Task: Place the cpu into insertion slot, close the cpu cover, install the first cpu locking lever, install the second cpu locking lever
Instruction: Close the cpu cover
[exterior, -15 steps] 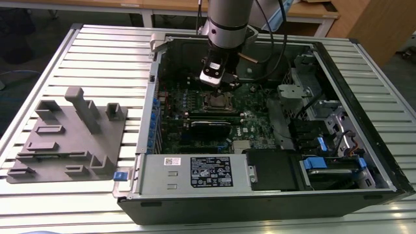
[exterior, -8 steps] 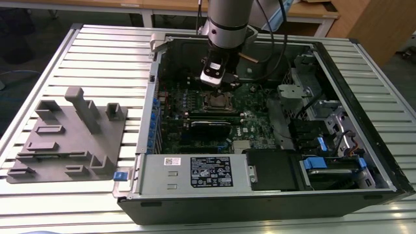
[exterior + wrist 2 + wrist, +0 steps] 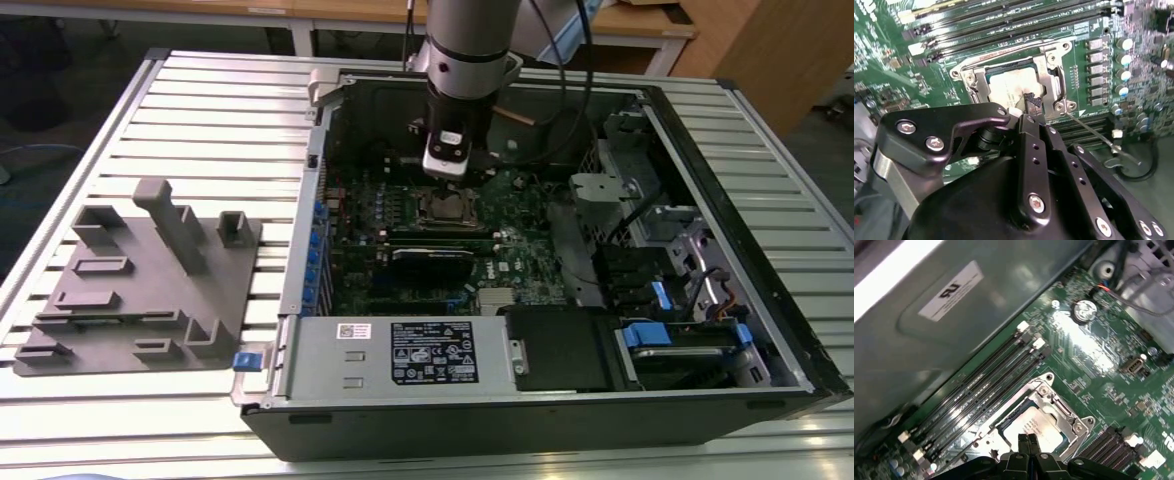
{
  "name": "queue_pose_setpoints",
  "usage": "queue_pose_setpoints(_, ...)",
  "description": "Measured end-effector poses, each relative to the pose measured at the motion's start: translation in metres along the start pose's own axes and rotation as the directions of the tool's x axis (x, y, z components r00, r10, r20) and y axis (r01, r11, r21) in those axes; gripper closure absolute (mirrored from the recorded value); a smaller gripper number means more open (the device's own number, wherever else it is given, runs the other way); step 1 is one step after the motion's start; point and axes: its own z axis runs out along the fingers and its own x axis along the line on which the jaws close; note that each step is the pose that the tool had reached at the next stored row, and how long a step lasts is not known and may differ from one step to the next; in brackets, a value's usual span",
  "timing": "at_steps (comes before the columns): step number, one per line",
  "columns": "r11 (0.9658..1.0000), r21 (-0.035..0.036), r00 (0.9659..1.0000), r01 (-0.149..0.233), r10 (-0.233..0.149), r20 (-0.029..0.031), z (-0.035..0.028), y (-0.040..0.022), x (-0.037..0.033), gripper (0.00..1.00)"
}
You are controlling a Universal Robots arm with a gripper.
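Pinched-shut, empty hand (image 3: 1027, 441) hovers over one cpu (image 3: 1039, 426) lying under one lowered cpu cover (image 3: 1059, 407).

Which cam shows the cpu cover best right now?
Second wrist view: the cpu cover shows one long edge and both sides around the cpu; the gripper hides the edge nearest it. First wrist view catches less of the frame behind the gripper. Exterior view: a small square under the gripper.

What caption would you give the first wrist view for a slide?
Black claw poised over silvery-tan square cpu framed by thin silver cpu cover.
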Motion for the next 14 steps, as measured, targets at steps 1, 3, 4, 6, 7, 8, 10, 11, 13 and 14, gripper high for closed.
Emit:
queue_pose_setpoints(1, 0.9999, 0.0004, 0.9999, 0.016, -0.016, -0.0007, 0.0, 0.0, 0.0, 0.89)
queue_pose_setpoints(3, 0.9988, 0.001, 0.9988, 0.049, -0.049, -0.0023, 0.0002, 0.0, 0.0, 0.89)
queue_pose_setpoints(4, 0.9977, 0.0014, 0.9977, 0.068, -0.068, -0.0032, 0.0002, 0.0, 0.0, 0.89)
queue_pose_setpoints(6, 0.9947, 0.0021, 0.9947, 0.103, -0.103, -0.0049, 0.0004, 0.0, 0.0, 0.89)
queue_pose_setpoints(7, 0.9928, 0.0024, 0.9928, 0.12, -0.12, -0.0057, 0.0004, 0.0, 0.0, 0.89)
queue_pose_setpoints(8, 0.9907, 0.0026, 0.9907, 0.136, -0.136, -0.0065, 0.0005, 0.0, 0.0, 0.89)
queue_pose_setpoints(10, 0.9857, 0.0029, 0.9856, 0.169, -0.169, -0.0084, 0.0006, 0.0, 0.0, 0.89)
queue_pose_setpoints(11, 0.9829, 0.003, 0.9828, 0.184, -0.184, -0.0091, 0.0006, 0.0, 0.0, 0.89)
queue_pose_setpoints(13, 0.9764, 0.0034, 0.9764, 0.216, -0.216, -0.0106, 0.0007, 0.0, 0.0, 0.89)
queue_pose_setpoints(14, 0.9727, 0.0034, 0.9727, 0.232, -0.232, -0.0113, 0.0008, 0.0, 0.0, 0.89)
